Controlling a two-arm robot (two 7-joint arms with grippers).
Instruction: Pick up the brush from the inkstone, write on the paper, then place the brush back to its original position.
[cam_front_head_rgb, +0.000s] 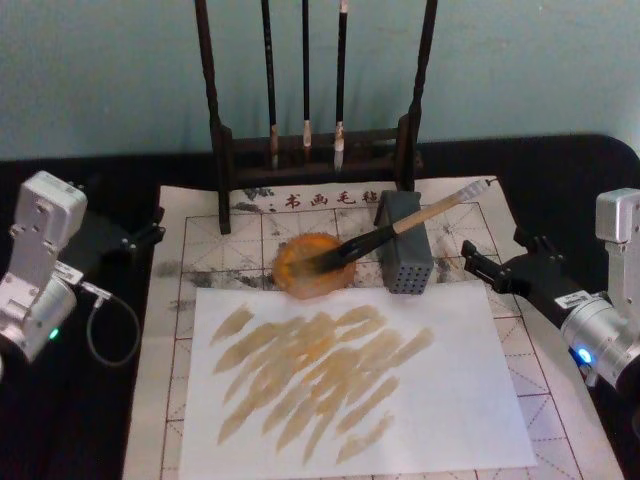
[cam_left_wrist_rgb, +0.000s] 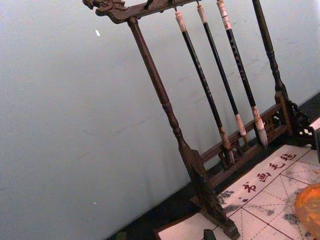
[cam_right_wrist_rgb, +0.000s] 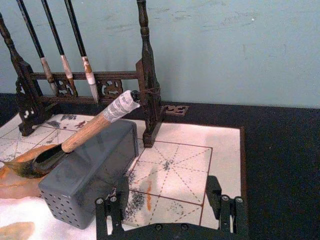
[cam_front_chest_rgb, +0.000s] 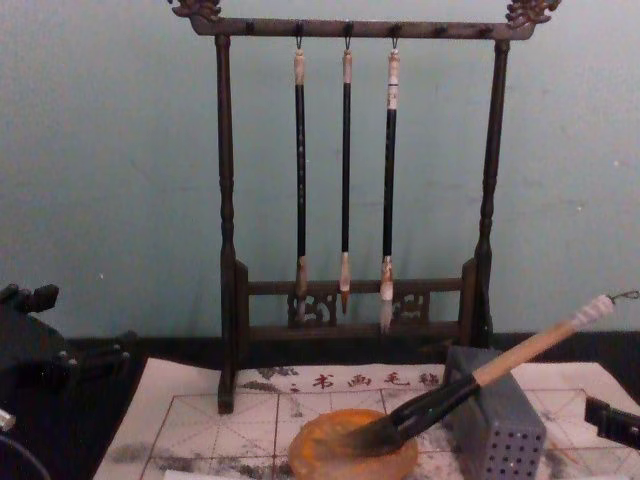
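The brush (cam_front_head_rgb: 420, 218) lies at a slant, its pale handle propped on the grey perforated block (cam_front_head_rgb: 405, 255) and its black bristles in the round orange inkstone (cam_front_head_rgb: 305, 270). The brush (cam_right_wrist_rgb: 95, 127) and the brush (cam_front_chest_rgb: 500, 365) also show from the right wrist and the chest. The gridded paper (cam_front_head_rgb: 235, 235) with red characters lies under them. A plain white sheet (cam_front_head_rgb: 430, 400) with tan strokes covers its front. My right gripper (cam_front_head_rgb: 492, 256) stands open just right of the block, holding nothing; its fingers (cam_right_wrist_rgb: 112, 212) are spread. My left gripper (cam_front_head_rgb: 148, 228) is open at the paper's left edge.
A dark wooden brush stand (cam_front_head_rgb: 315, 150) with three thin hanging brushes (cam_front_chest_rgb: 345, 180) rises at the paper's far edge, close behind the inkstone. The table (cam_front_head_rgb: 560, 180) around the paper is black. A cable loop (cam_front_head_rgb: 110, 330) lies by the left arm.
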